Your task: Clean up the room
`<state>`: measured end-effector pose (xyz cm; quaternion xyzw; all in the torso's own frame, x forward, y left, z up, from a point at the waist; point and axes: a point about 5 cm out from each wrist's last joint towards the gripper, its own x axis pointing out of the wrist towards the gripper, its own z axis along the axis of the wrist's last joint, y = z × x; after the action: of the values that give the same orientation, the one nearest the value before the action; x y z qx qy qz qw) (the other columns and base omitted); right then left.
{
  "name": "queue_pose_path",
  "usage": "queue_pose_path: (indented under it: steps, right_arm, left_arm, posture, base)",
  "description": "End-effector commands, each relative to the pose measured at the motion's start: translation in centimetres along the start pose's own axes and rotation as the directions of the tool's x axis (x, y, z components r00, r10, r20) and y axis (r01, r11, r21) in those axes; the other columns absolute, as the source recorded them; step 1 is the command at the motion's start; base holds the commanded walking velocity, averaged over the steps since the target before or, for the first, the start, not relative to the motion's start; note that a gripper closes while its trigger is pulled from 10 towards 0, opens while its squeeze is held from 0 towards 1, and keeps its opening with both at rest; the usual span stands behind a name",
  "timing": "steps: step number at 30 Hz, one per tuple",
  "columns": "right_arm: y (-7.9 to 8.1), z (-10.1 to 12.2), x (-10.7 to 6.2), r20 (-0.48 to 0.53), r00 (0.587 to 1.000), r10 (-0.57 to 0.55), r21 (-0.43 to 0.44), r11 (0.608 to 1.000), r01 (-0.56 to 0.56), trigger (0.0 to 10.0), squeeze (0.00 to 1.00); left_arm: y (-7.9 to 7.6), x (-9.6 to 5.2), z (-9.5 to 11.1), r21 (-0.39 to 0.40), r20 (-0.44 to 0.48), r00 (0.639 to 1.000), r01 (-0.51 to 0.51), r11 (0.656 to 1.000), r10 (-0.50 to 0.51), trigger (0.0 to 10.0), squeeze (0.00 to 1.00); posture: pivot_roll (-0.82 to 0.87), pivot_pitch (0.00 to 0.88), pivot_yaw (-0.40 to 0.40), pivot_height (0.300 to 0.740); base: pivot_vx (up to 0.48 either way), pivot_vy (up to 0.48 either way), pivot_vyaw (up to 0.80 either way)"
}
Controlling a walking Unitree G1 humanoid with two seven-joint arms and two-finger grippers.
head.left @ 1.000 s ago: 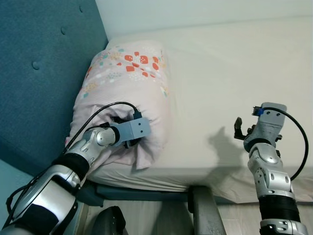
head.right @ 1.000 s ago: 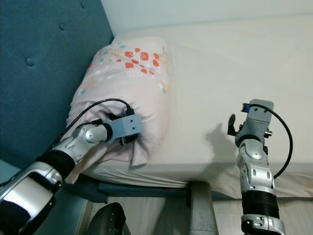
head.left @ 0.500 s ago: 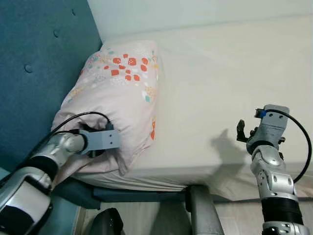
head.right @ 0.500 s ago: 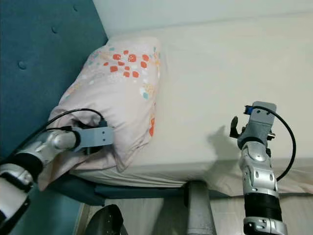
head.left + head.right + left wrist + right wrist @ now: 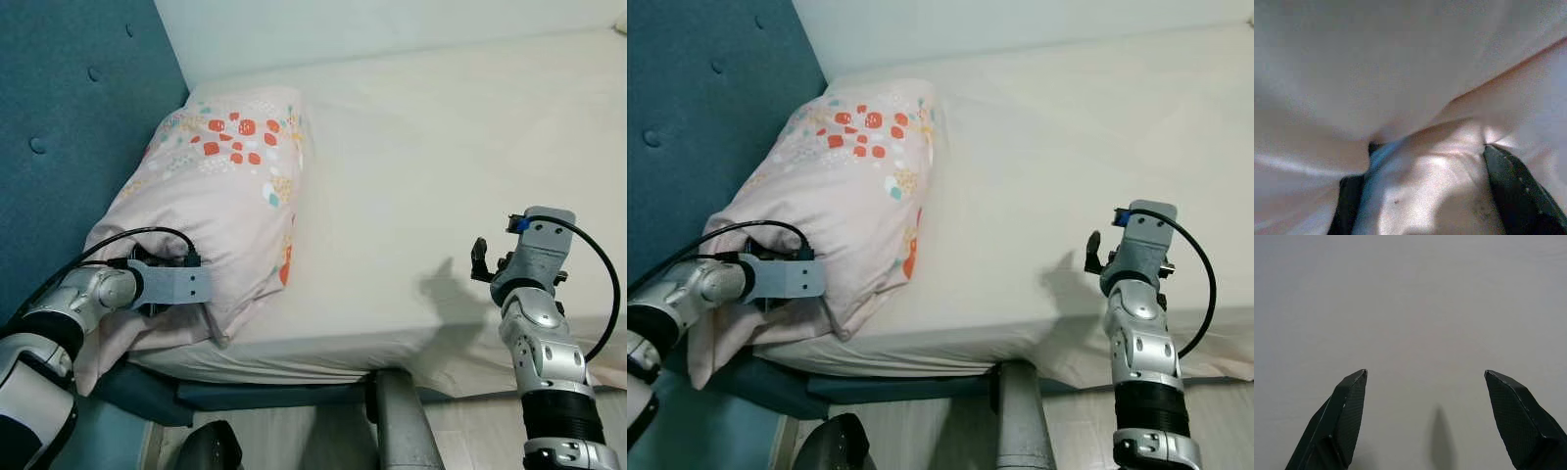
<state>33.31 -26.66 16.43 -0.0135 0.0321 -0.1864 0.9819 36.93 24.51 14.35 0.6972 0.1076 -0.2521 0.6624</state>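
Bunching pillow (image 5: 227, 186) within left end effector (image 5: 1425, 186)

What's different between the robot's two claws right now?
The left claw is pinching a fold of the pillow at the bed's head end; the right claw is open, holding nothing, above the bare sheet. Both have two black fingers.

Even, bright light — head views sharp; left wrist view dim, blurred.
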Motion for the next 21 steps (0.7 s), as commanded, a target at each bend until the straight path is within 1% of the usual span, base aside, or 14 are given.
queue_pose_path:
  steps: [1,3,6,9,10,14,16,18,19,20,21]
  right_arm:
    - [0.0,-0.3,0.0,-0.018,1.000,0.002,-0.004,1.000,-0.002,10.0,0.00]
    - [0.0,-0.3,0.1,-0.017,1.000,-0.001,-0.005,1.000,0.001,10.0,0.00]
    - [0.1,-0.3,0.1,-0.017,1.000,0.001,-0.003,1.000,-0.001,10.0,0.00]
    - [0.1,-0.3,0.2,-0.016,1.000,0.002,-0.003,1.000,-0.002,10.0,0.00]
    - [0.2,-0.2,0.2,-0.017,1.000,0.003,-0.003,1.000,-0.003,10.0,0.00]
    - [0.3,-0.2,0.3,-0.018,1.000,0.007,-0.004,1.000,-0.007,10.0,0.00]
    - [0.3,-0.2,0.4,-0.018,1.000,0.010,-0.005,1.000,-0.010,10.0,0.00]
    - [0.4,-0.2,0.4,-0.019,1.000,0.011,-0.005,1.000,-0.011,10.0,0.00]
    - [0.4,-0.2,0.4,-0.020,1.000,0.012,-0.005,1.000,-0.012,10.0,0.00]
    - [0.4,-0.2,0.4,-0.021,1.000,0.012,-0.005,1.000,-0.012,10.0,0.00]
    - [0.4,-0.2,0.4,-0.021,1.000,0.012,-0.005,1.000,-0.012,10.0,0.00]
  left_arm:
    - [0.7,-1.2,-2.9,0.053,-0.142,0.989,-0.033,0.998,0.040,10.0,0.00]
    - [0.9,-1.5,-3.5,0.061,-0.165,0.985,-0.037,0.997,0.047,10.0,0.00]
    - [0.6,-2.1,-4.5,0.078,-0.200,0.979,-0.016,0.997,0.032,10.0,0.00]
    - [0.6,-2.2,-4.7,0.079,-0.204,0.979,-0.013,0.997,0.028,10.0,0.00]
    - [0.4,-2.4,-4.9,0.080,-0.210,0.978,0.003,0.997,0.014,10.0,0.00]
    - [0.1,-2.8,-5.5,0.112,-0.225,0.974,0.034,0.993,-0.008,10.0,0.00]
    - [-0.5,-3.2,-6.1,0.086,-0.230,0.971,0.083,0.993,-0.061,10.0,0.00]
    - [-0.7,-3.3,-6.2,0.073,-0.224,0.971,0.100,0.992,-0.081,10.0,0.00]
    - [-0.9,-3.4,-6.1,0.060,-0.209,0.973,0.118,0.991,-0.103,10.0,0.00]
    - [-1.2,-3.3,-5.7,0.023,-0.174,0.976,0.134,0.991,-0.128,10.0,0.00]
    - [-1.2,-3.3,-5.7,0.023,-0.174,0.976,0.134,0.991,-0.128,10.0,0.00]
  posture:
    - [-0.12,0.184,0.115,0.525]
    - [-0.12,0.184,0.114,0.525]
    - [-0.12,0.182,0.110,0.525]
    - [-0.12,0.182,0.110,0.525]
    - [-0.11,0.181,0.108,0.525]
    - [-0.11,0.180,0.107,0.525]
    - [-0.11,0.175,0.105,0.525]
    - [-0.11,0.173,0.105,0.525]
    - [-0.11,0.173,0.105,0.525]
    - [-0.11,0.173,0.105,0.525]
    - [-0.11,0.173,0.105,0.525]
  base:
    - [0.000,0.000,0.00]
    - [0.000,0.000,0.00]
    - [0.000,0.000,0.00]
    - [0.000,0.000,0.00]
    - [0.000,0.000,0.00]
    - [0.000,0.000,0.00]
    - [0.000,0.000,0.00]
    - [0.000,0.000,0.00]
    - [0.000,0.000,0.00]
    - [0.000,0.000,0.00]
    - [0.000,0.000,0.00]
